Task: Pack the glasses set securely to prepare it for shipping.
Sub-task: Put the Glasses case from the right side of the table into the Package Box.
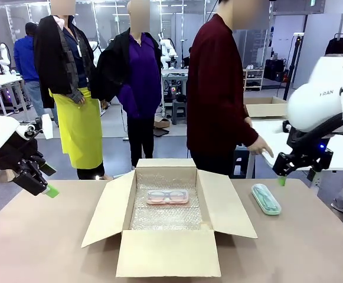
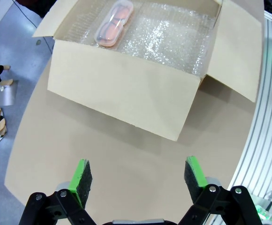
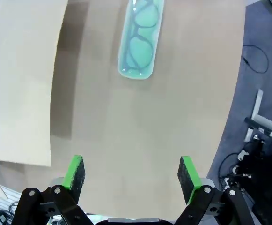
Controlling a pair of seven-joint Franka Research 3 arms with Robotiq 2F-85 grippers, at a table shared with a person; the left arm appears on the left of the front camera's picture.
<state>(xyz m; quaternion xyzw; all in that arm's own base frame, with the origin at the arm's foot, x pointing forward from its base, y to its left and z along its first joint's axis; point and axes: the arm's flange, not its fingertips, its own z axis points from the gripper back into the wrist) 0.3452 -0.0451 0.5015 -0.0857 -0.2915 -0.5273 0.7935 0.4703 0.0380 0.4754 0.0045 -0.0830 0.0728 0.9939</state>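
A pinkish clear-lidded case with grey-framed glasses (image 1: 167,197) (image 2: 113,24) lies inside the open cardboard box (image 1: 108,213) (image 2: 126,96) on bubble wrap. A mint-green case with dark-framed glasses (image 1: 265,198) (image 3: 141,38) lies on the table right of the box. My left gripper (image 1: 48,187) (image 2: 138,180) hovers open and empty above the table's left side. Above the table's right edge my right gripper (image 1: 281,178) (image 3: 132,176) hangs open, with the green case ahead of its fingers.
A person in a dark red top stands at the far side, one hand (image 1: 261,147) lowered near a white side table (image 1: 277,131) holding another cardboard box (image 1: 267,107). The box's four flaps spread outward. Bare brown tabletop (image 1: 301,247) surrounds the box.
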